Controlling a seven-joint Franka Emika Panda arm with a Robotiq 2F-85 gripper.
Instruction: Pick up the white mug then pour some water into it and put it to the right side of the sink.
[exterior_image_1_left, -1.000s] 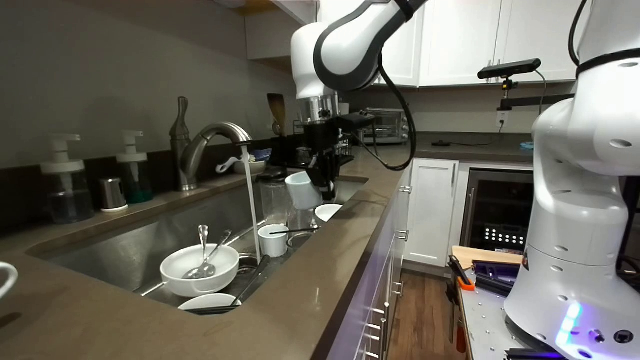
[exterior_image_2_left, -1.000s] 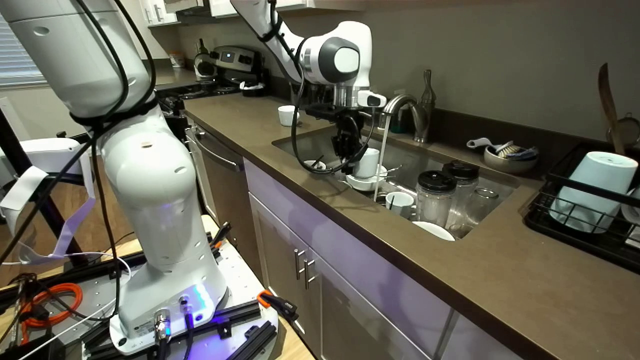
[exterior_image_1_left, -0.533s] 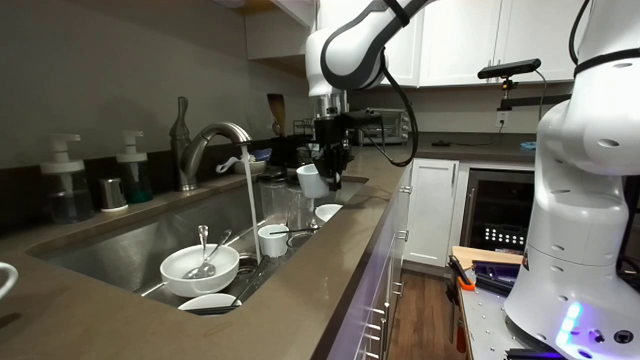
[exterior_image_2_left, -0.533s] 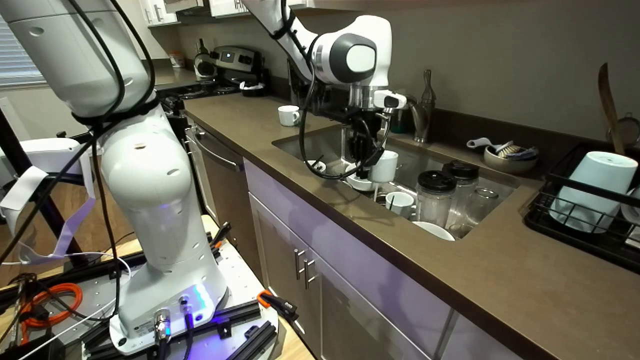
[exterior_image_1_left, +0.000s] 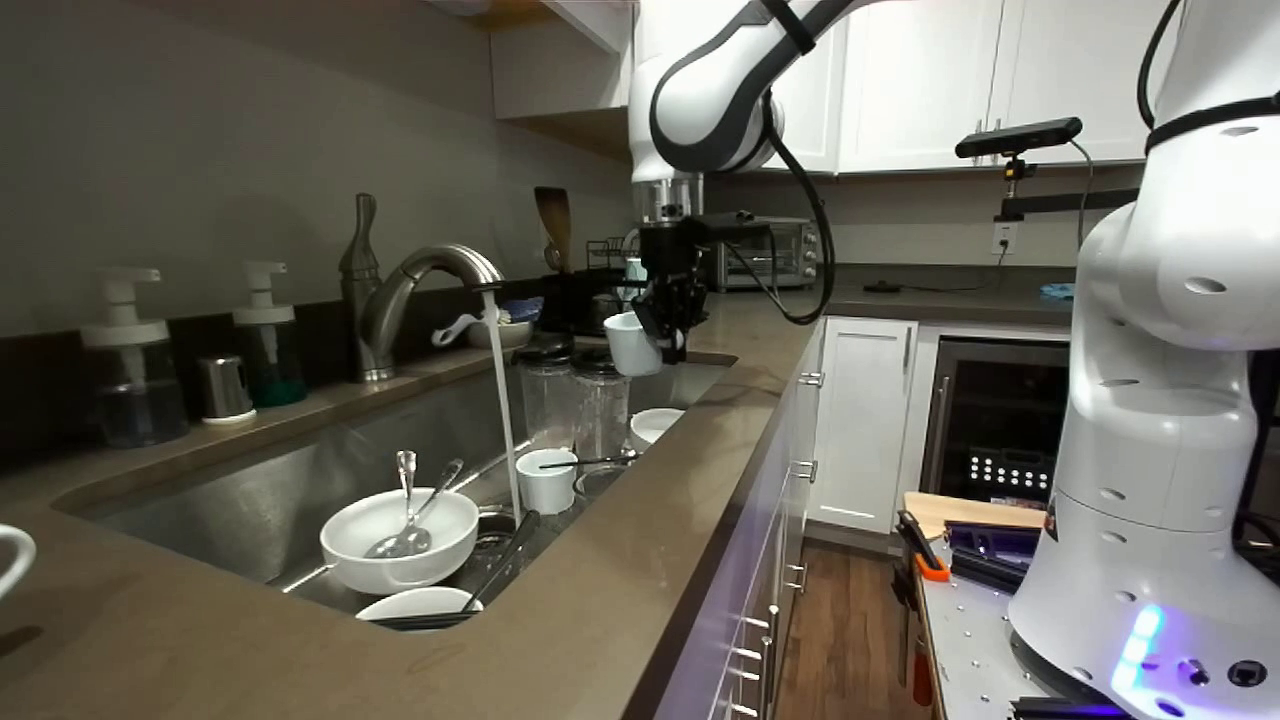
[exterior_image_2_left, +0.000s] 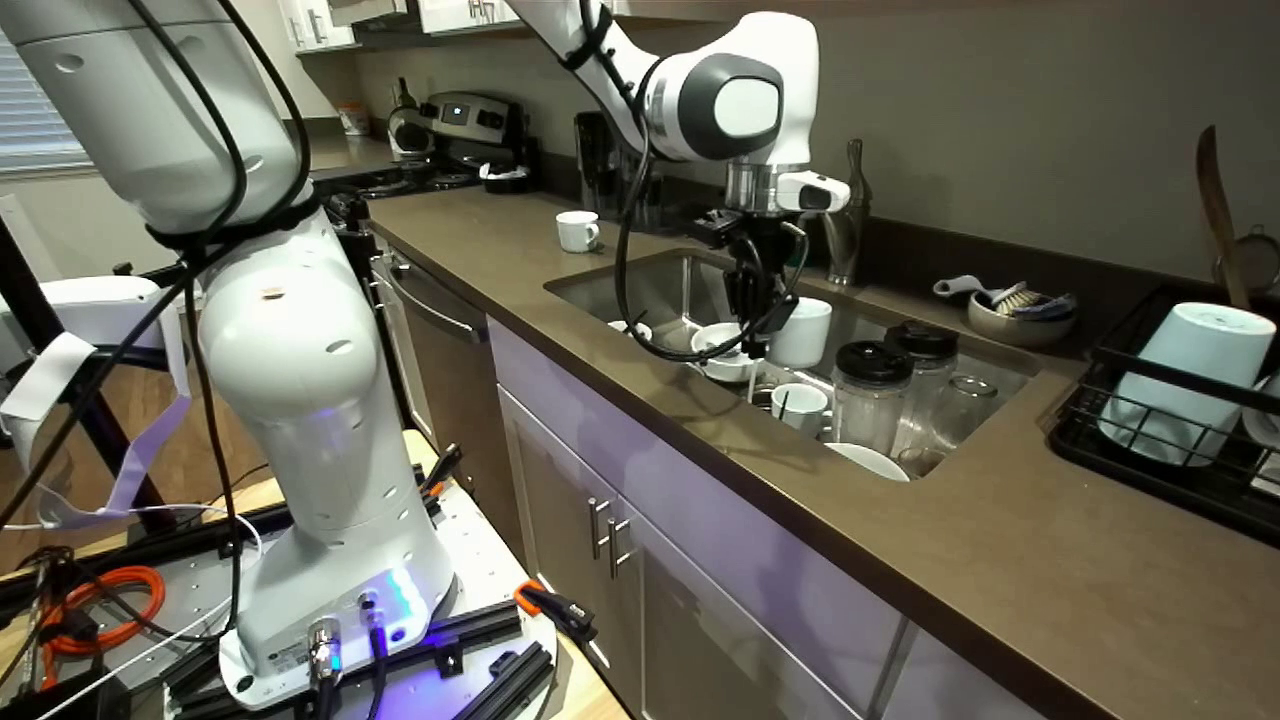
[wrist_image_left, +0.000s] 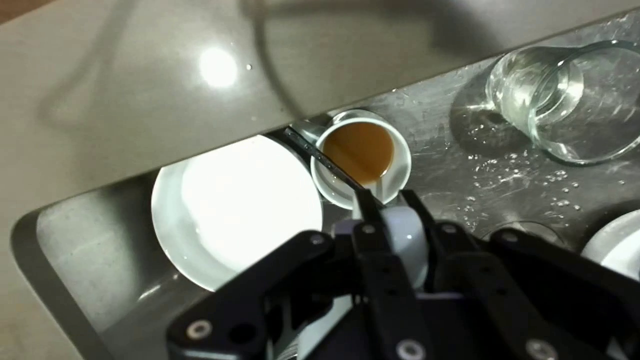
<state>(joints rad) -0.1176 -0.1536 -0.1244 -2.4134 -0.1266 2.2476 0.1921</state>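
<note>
Gripper (wrist_image_left: 389, 206) clamping white mug (exterior_image_2_left: 803, 335) | likely carry step | next: level to counter (exterior_image_2_left: 1040, 500), 4 o'clock in an exterior view

The white mug (exterior_image_2_left: 803, 333) is glossy, probably ceramic; the sink (exterior_image_1_left: 240, 520), satiny metal; the countertop (wrist_image_left: 165, 110), smooth and shiny.

In an exterior view, a narrow strip of bare counter (exterior_image_2_left: 1010, 485) lies between the sink (exterior_image_2_left: 640, 290) and the dish rack (exterior_image_2_left: 1150, 485). Lidded jars (exterior_image_2_left: 872, 400) in the sink stand near the white mug (exterior_image_2_left: 804, 333) clasped in the gripper (wrist_image_left: 389, 197). Water (exterior_image_1_left: 501, 390) falling from the faucet (exterior_image_1_left: 388, 300) blocks the gap between jars and a bowl (exterior_image_1_left: 400, 574) with upright spoons (exterior_image_1_left: 406, 470).
</note>
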